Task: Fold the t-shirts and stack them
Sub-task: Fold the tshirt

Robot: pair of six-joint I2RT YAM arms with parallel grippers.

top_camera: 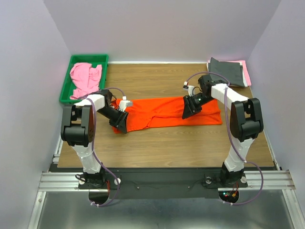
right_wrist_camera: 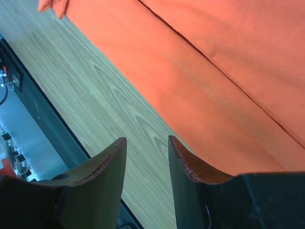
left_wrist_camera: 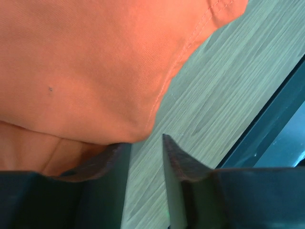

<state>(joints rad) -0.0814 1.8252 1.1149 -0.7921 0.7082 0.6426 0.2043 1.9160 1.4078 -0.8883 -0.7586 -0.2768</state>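
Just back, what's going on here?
Both arms are over the orange t-shirt, lying mid-table folded into a long strip, the left gripper at its left end, the right gripper right of centre, both open, holding nothing. A pink shirt sits in the green tray; a dark grey shirt lies folded back right.

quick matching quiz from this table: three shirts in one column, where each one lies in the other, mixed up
Things:
1. orange t-shirt
2. crumpled pink t-shirt
3. dark grey t-shirt

Places:
a. far right corner of the table
b. inside the green tray
c. spread out in the middle

Pairs: 1-c, 2-b, 3-a
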